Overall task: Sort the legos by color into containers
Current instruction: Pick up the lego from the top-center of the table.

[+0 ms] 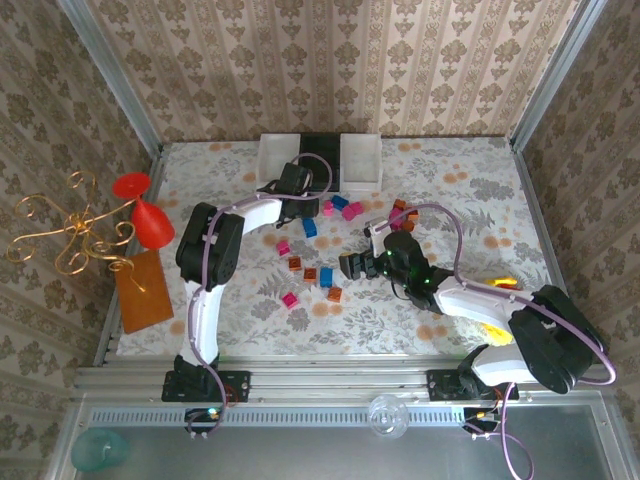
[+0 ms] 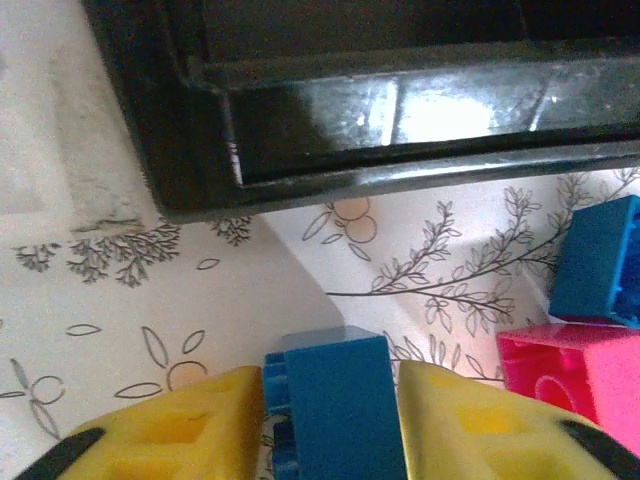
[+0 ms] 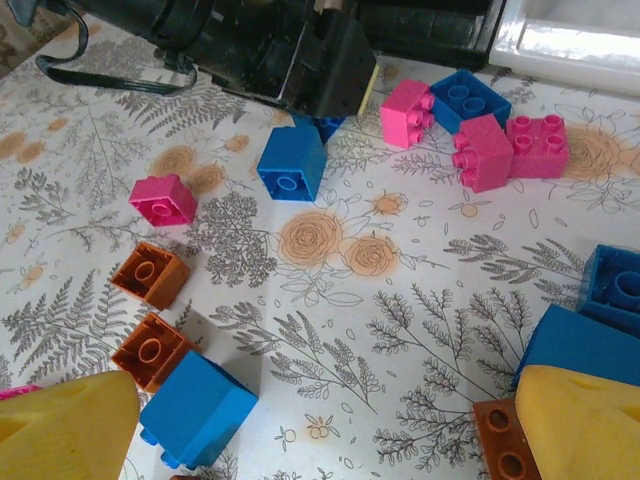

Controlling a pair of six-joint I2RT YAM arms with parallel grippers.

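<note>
left pincer (image 2: 330, 425) clamped on blue brick (image 2: 338, 395), bottom centre of wrist view, black bin (image 2: 400, 110) wall just above. lift straight, clear rim before swinging over; bin for blue unclear. right pincer (image 3: 320, 430) spread wide, empty.

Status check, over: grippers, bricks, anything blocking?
Left gripper shut on blue brick, beside black bin. Right gripper open over loose bricks. Pink brick crowds left fingers.
</note>
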